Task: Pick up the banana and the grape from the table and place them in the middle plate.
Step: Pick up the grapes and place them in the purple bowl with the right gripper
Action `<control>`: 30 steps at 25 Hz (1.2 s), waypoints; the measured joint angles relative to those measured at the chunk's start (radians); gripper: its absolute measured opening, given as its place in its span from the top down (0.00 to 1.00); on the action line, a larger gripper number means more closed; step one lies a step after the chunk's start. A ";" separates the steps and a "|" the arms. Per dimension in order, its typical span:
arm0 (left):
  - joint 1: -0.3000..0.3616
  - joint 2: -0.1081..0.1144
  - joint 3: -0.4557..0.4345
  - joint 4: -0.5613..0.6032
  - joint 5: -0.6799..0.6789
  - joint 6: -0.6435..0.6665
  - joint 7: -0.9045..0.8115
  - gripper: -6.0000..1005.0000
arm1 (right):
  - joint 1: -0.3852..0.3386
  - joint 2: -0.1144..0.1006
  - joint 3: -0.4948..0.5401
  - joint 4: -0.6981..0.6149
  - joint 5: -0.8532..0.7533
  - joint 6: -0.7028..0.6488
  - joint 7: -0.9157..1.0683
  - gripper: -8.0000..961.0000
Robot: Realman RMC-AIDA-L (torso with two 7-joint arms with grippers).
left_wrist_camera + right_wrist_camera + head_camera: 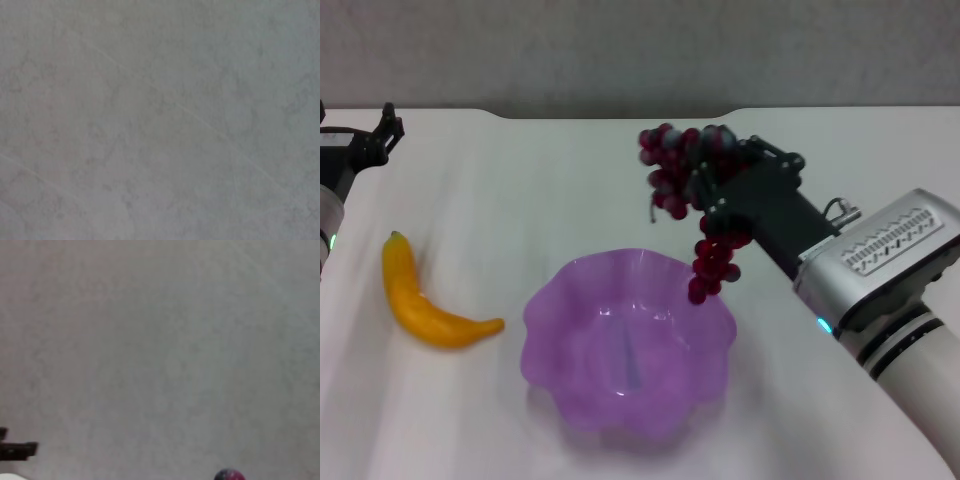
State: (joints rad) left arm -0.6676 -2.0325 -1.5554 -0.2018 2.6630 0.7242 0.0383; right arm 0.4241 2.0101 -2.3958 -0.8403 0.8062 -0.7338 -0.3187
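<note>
right gripper (712, 185) pinching the grape (692, 200) above far right rim of middle plate (630, 345), banana (425, 300) on table (520, 190) at left, left gripper (382, 130) parked far left, finger state unclear

Dark red grape (692, 190) bunch dangling above purple scalloped middle plate's (550, 350) far rim; yellow banana (420, 305) lying left on white table (520, 180).
</note>
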 joint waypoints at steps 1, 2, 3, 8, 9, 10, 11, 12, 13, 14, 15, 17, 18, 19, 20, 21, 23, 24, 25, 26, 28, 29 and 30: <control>0.000 0.000 0.000 0.000 0.000 0.000 0.000 0.15 | 0.002 -0.001 -0.008 -0.002 -0.001 0.000 0.000 0.67; 0.000 0.000 0.000 0.000 0.000 0.000 0.000 0.15 | 0.008 -0.001 -0.024 -0.003 -0.003 0.001 0.000 0.67; 0.000 0.000 0.000 -0.001 0.000 0.002 0.000 0.15 | 0.012 -0.001 -0.034 -0.003 -0.003 0.002 -0.001 0.67; -0.002 0.000 0.000 -0.001 0.000 0.002 0.000 0.15 | 0.038 0.000 -0.085 0.001 -0.003 0.018 0.000 0.67; -0.003 0.000 0.000 -0.001 0.000 0.002 0.000 0.15 | 0.041 0.001 -0.095 0.003 -0.003 0.020 0.001 0.67; -0.004 0.000 0.000 -0.002 0.000 0.002 0.000 0.15 | 0.044 0.001 -0.104 0.005 -0.003 0.020 0.002 0.67; -0.005 -0.001 0.000 -0.002 0.000 0.002 0.000 0.15 | 0.047 0.001 -0.115 0.006 -0.004 0.021 0.002 0.67; -0.005 -0.001 0.000 -0.003 0.000 0.003 0.000 0.15 | 0.051 0.001 -0.123 0.006 -0.004 0.021 0.003 0.67; -0.005 -0.001 0.000 -0.003 0.000 0.003 0.000 0.15 | 0.054 0.002 -0.133 0.006 -0.004 0.022 0.004 0.67; -0.006 -0.001 0.000 -0.003 0.000 0.003 0.000 0.15 | 0.056 0.002 -0.144 0.006 -0.004 0.022 0.004 0.67; -0.006 -0.001 0.000 -0.004 0.000 0.003 0.001 0.15 | 0.057 0.002 -0.153 0.007 -0.004 0.024 0.004 0.67; -0.007 -0.002 0.001 -0.004 0.000 0.003 0.002 0.15 | 0.056 0.002 -0.173 0.009 -0.003 0.028 0.005 0.67; -0.007 -0.002 0.001 -0.004 0.000 0.003 0.002 0.16 | 0.054 0.002 -0.180 0.014 -0.003 0.034 0.006 0.67; -0.007 -0.002 0.001 -0.004 0.000 0.003 0.002 0.16 | 0.052 0.002 -0.187 0.021 -0.003 0.046 0.006 0.67; -0.007 -0.002 0.001 -0.004 0.000 0.003 0.002 0.16 | 0.049 0.003 -0.192 0.030 -0.003 0.059 0.006 0.67; -0.007 -0.002 0.001 -0.004 0.000 0.003 0.002 0.16 | 0.049 0.004 -0.199 0.038 -0.002 0.071 0.007 0.67; -0.009 -0.003 0.002 -0.004 0.000 0.003 0.002 0.16 | 0.048 0.005 -0.215 0.054 0.002 0.093 0.008 0.67; -0.011 -0.003 0.002 -0.004 0.000 0.003 0.002 0.16 | 0.048 0.006 -0.222 0.061 0.005 0.100 0.013 0.67; -0.014 -0.003 0.002 -0.005 0.000 0.003 0.002 0.16 | 0.049 0.006 -0.226 0.066 0.007 0.102 0.020 0.67; -0.017 -0.003 0.002 -0.005 0.000 0.001 0.003 0.16 | 0.050 0.006 -0.227 0.070 0.008 0.102 0.031 0.67; -0.018 -0.003 0.002 -0.005 0.000 0.000 0.003 0.16 | 0.055 0.007 -0.225 0.084 0.009 0.102 0.059 0.67; -0.018 -0.003 0.002 -0.005 0.000 0.000 0.003 0.16 | 0.056 0.006 -0.222 0.089 0.009 0.102 0.070 0.67; -0.019 -0.004 0.002 -0.005 -0.001 0.001 0.003 0.16 | 0.056 0.006 -0.219 0.095 0.009 0.102 0.080 0.67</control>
State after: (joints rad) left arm -0.6861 -2.0361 -1.5538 -0.2070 2.6624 0.7249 0.0412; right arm 0.4805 2.0158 -2.6144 -0.7455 0.8148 -0.6316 -0.2388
